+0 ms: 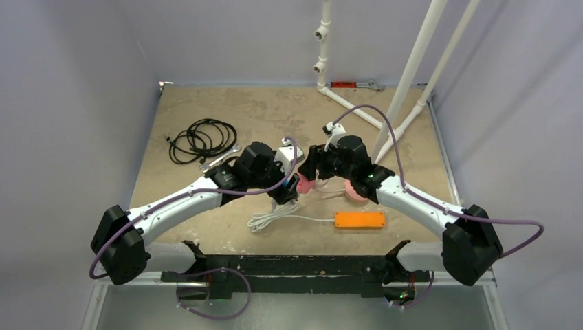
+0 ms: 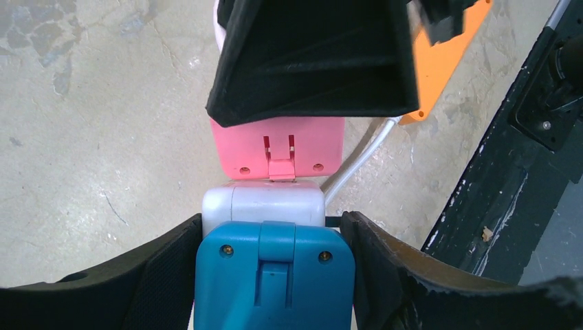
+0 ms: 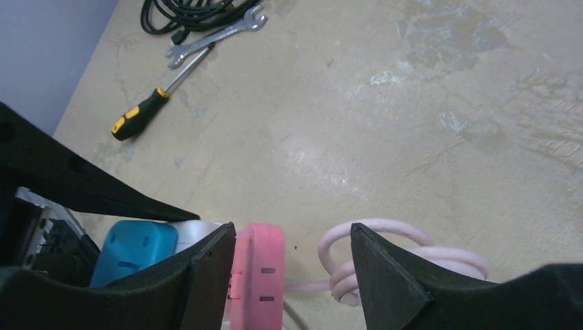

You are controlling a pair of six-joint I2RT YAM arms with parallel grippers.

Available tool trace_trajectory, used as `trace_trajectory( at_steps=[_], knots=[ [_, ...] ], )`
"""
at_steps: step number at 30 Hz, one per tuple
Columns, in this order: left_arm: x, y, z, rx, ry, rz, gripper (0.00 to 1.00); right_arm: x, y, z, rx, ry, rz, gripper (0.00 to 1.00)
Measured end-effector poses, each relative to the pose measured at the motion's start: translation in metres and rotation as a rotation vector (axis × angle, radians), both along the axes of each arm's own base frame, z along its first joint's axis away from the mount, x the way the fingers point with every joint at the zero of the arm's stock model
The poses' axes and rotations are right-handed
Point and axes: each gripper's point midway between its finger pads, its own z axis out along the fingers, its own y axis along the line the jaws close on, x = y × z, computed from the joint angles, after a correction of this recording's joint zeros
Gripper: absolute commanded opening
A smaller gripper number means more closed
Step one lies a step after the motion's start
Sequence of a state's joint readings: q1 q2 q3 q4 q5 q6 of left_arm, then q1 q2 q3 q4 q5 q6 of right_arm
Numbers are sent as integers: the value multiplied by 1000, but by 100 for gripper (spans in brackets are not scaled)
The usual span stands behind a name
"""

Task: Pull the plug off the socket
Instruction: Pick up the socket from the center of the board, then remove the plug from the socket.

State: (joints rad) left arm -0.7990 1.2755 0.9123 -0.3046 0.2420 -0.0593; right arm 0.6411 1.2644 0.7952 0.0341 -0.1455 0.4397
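Left wrist, R claw (image 2: 313,65) part-hides socket (image 2: 447,75)

Pale lavender-grey walls are closing in on three sides, the left wall (image 1: 69,103), the back wall (image 1: 234,34) and the right wall (image 1: 522,103) all standing plain and unmarked. A beige tabletop (image 1: 240,110) is filling the floor of this booth, and its surface is showing mottled pale patches, fine cracks and scuffs. White plastic pipes (image 1: 412,69) are rising from the far right corner, two slanting up out of view and one (image 1: 323,48) standing upright with fittings. A scratched black rail (image 1: 289,265) is running along the near edge, with a grey panel (image 1: 309,309) lying below it. Soft, even light is falling everywhere, leaving only faint shadows.
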Motion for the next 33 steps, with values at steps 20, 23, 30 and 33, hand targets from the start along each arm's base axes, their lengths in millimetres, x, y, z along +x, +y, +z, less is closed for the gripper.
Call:
trace_trajectory(
  at_steps=[20, 23, 30, 33],
  knots=[
    [9, 10, 2, 30, -38, 62, 0, -12, 10, -13, -2, 55, 91, 52],
    [9, 10, 2, 31, -38, 62, 0, -14, 13, -16, 1, 68, 110, 49],
    [9, 10, 2, 32, -36, 66, 0, -17, 24, -30, 5, 121, 168, 32],
    [8, 12, 0, 38, -30, 68, 0, -19, 28, -28, 22, 123, 186, 17]
  ],
)
